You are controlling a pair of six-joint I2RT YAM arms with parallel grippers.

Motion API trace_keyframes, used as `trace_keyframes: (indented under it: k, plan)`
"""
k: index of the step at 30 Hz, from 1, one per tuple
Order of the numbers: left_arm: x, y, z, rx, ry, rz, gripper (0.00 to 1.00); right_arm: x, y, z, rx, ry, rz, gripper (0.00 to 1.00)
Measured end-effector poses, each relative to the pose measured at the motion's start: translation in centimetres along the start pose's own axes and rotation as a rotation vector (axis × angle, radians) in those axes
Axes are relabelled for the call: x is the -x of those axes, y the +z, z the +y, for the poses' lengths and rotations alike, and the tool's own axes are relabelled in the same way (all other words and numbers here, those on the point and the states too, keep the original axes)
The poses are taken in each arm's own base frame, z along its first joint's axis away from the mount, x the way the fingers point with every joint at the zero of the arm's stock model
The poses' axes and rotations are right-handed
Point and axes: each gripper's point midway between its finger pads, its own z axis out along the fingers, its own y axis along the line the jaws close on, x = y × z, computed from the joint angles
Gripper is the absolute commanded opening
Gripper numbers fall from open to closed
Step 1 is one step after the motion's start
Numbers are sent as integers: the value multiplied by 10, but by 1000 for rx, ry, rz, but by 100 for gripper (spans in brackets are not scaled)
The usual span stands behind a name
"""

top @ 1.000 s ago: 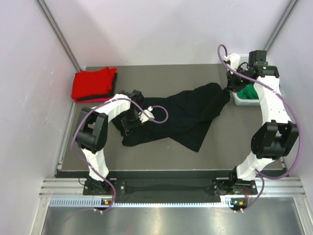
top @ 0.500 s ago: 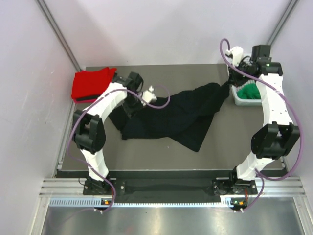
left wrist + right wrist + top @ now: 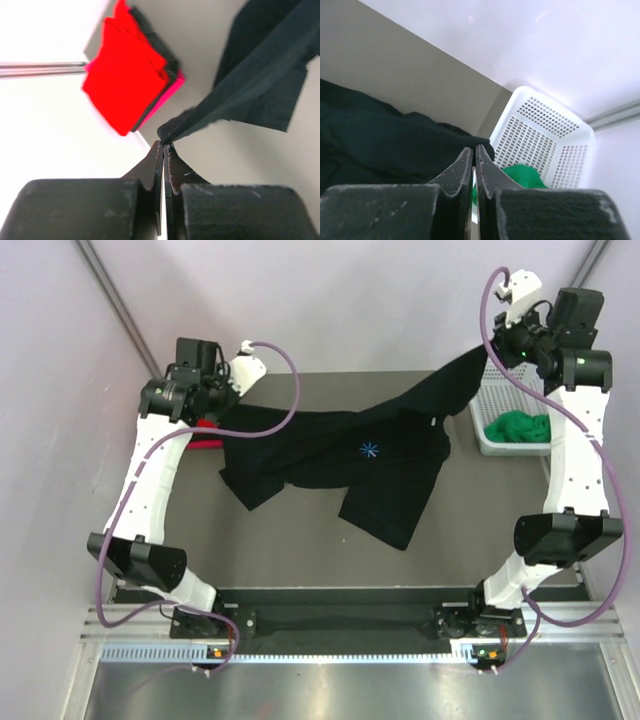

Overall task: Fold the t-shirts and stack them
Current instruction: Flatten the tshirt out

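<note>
Left gripper and right gripper, each pinching the black shirt, have just hoisted its ends, stretching it for folding.

The top camera looks down over the whole desk; the wrist cameras view closely from above; all three share the black t-shirt.

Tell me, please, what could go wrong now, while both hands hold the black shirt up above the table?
1. The left hand pinches only a thin corner of the black shirt, so the cloth may slip out.
2. That end hangs close to the folded red stack, and a swing could disturb it.
3. Near the right hand the cloth runs beside the white basket, so it might snag on it or drag it.
</note>
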Motion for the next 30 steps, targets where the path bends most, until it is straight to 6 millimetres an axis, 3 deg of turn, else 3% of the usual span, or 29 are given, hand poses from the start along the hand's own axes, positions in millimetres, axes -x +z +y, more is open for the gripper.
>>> trace_keyframes:
  k: [5,10,13,16,19,24,30]
  plan:
    - [10,-18,26,99,-24,-48,0,7,-9,-17,-60,43,-35,0]
    - [32,-49,62,239,-54,-146,0,54,-46,-35,-177,25,-188,0]
    - [41,-73,78,320,-75,-208,0,93,-85,-38,-254,-17,-311,0]
    - [50,-102,89,394,-91,-281,0,133,-137,-35,-336,-68,-448,0]
    - [55,-131,97,462,-104,-353,0,155,-176,-27,-384,-106,-537,0]
    - [60,-183,104,558,-128,-474,0,170,-229,-7,-437,-148,-631,0]
    - [50,-230,92,604,-140,-563,0,163,-269,12,-490,-176,-659,0]
